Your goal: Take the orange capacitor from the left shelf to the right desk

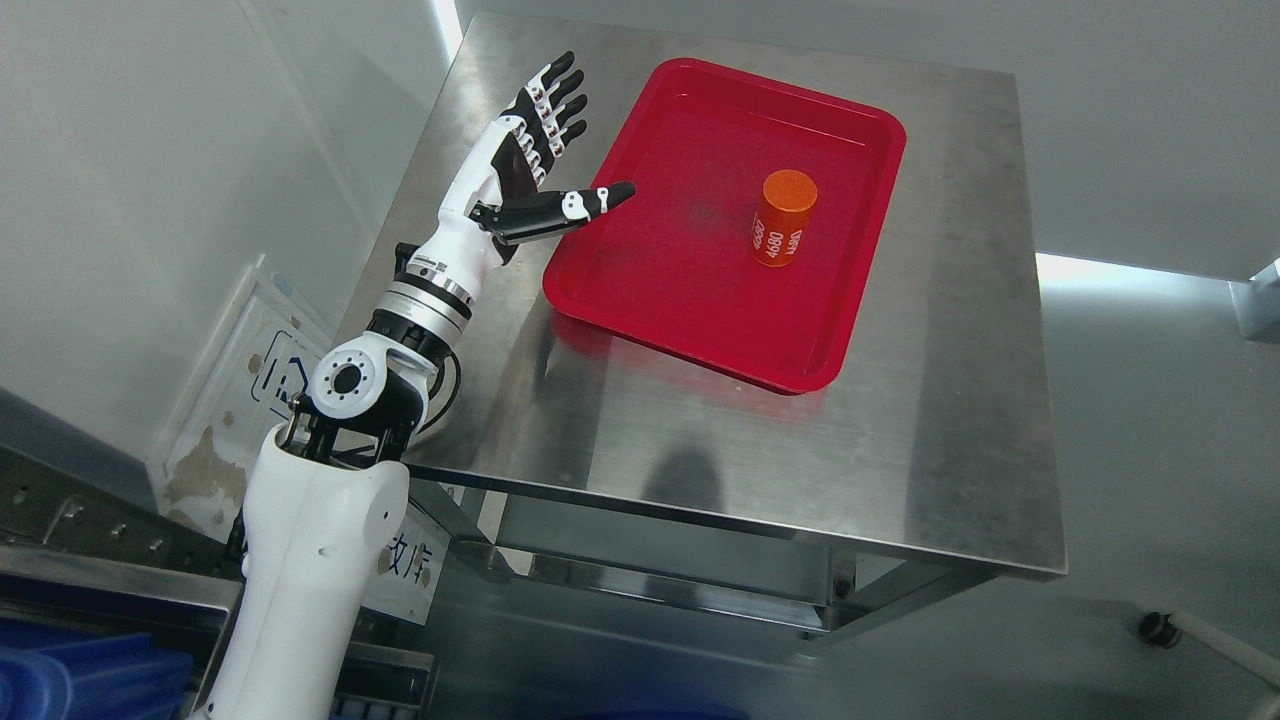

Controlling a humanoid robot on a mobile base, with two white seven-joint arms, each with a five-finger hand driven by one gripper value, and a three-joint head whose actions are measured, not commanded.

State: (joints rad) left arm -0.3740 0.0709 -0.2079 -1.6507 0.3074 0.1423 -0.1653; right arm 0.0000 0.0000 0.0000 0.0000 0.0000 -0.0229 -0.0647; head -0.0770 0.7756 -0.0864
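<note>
The left hand (535, 150) hovers with fingers spread, holding nothing. Well to its right, the orange cylindrical capacitor (783, 218) stands upright in the red plastic tray (640, 290) on the steel worktop (930, 400).

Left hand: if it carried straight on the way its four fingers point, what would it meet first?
Nothing, as far as the picture shows. The open left hand points up-picture along the steel desk, left of the red tray and well clear of the orange capacitor. Height above the desk is unclear.

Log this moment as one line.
left hand open, empty | orange capacitor upright in red tray | tray on steel table
</note>
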